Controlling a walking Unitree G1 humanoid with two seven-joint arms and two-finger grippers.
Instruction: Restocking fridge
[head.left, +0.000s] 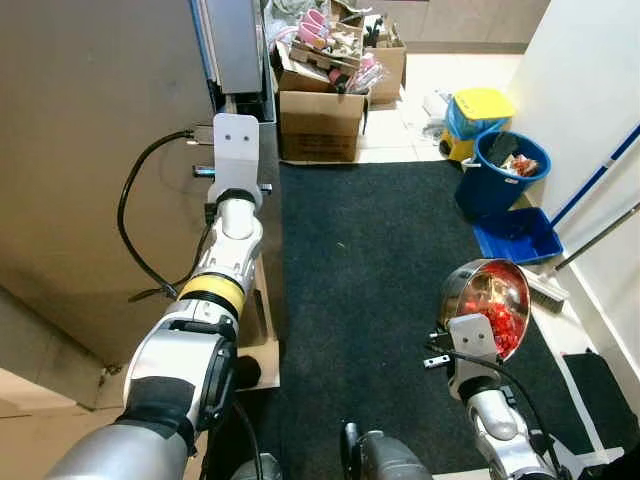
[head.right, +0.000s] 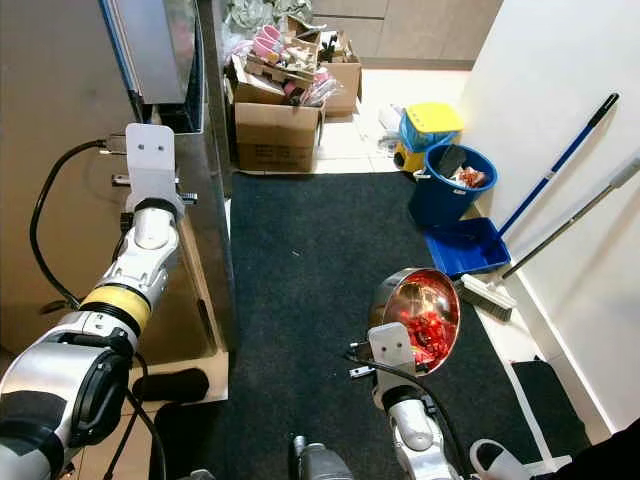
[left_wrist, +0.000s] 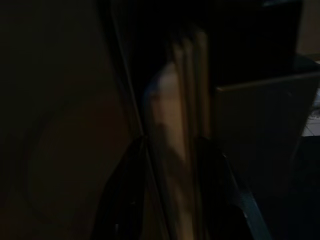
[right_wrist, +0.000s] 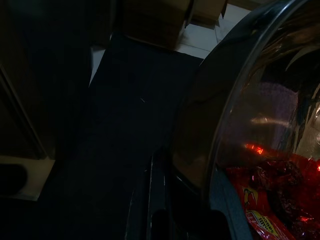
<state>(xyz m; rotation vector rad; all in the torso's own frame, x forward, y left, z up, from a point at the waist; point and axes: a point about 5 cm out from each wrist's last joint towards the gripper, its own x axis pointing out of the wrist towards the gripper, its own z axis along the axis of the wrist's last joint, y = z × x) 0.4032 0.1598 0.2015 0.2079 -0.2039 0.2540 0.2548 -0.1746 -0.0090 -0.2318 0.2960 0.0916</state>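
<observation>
Above the dark mat (head.right: 300, 290) beside the fridge, the right gripper (right_wrist: 192, 200) is clamped on the rim of a steel bowl (head.right: 420, 300) of red packets (head.right: 425, 330), held tilted, so the packets risk spilling if it tips further. The left gripper (left_wrist: 172, 165) straddles the fridge door edge (head.right: 205, 200); whether it pinches cannot be told, and a loose hold could slip off.

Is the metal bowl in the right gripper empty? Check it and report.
No, the metal bowl clamped at its rim by the right gripper holds red wrapped packets.
</observation>
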